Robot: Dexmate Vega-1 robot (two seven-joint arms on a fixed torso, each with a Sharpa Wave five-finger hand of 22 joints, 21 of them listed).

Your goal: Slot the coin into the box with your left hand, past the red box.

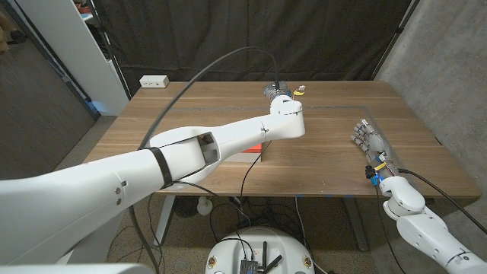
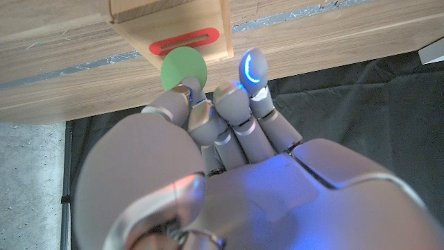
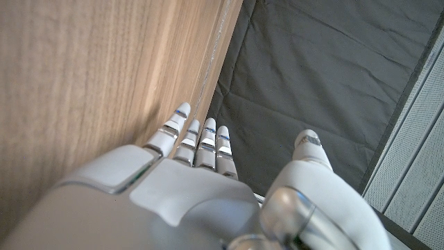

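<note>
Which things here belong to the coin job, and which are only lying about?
Job: green coin; wooden box with red-ringed slot; left robot hand pinching the coin; red box.
Lying about: right robot hand on the table; white block.

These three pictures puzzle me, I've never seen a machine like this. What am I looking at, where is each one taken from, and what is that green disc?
It is a robot with two white arms, each ending in a hand, standing at a wooden table. The wide picture comes from a camera on its head, looking down. The other two come from cameras on its wrists, looking along the palm of each hand, so they appear turned. The left hand pinches the green disc, a coin, at its fingertips, right by a wooden box with a red-ringed slot. In the head view, a bit of a red box peeks out beneath the left arm. The right hand holds nothing, fingers straight, at the table's right side.
</note>
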